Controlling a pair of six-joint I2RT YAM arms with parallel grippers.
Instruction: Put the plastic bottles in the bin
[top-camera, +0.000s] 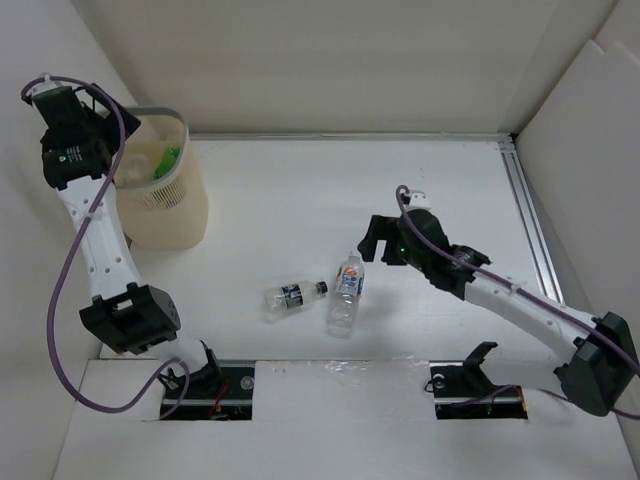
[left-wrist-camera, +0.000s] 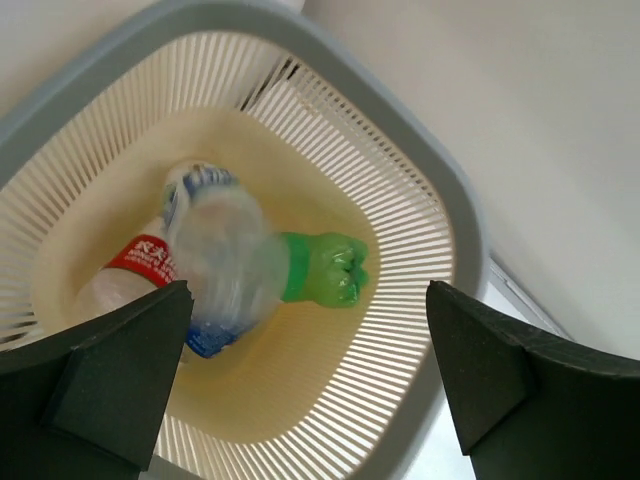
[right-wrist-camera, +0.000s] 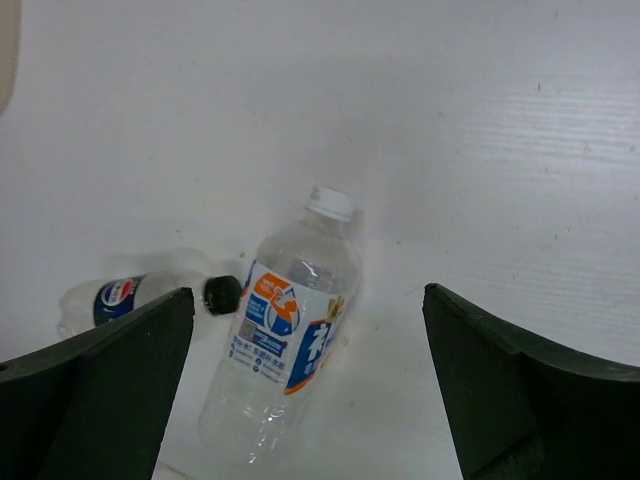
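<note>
The beige slotted bin stands at the far left. My left gripper hangs open and empty above its mouth. In the left wrist view I look down into the bin: a green bottle, a red-labelled clear bottle and a blurred clear bottle with blue label are inside. On the table lie a clear white-capped bottle with a blue and orange label and a small dark-capped bottle with a dark label. My right gripper is open, just right of them.
White walls enclose the table on the left, back and right. A metal rail runs along the right side. The two arm bases sit at the near edge.
</note>
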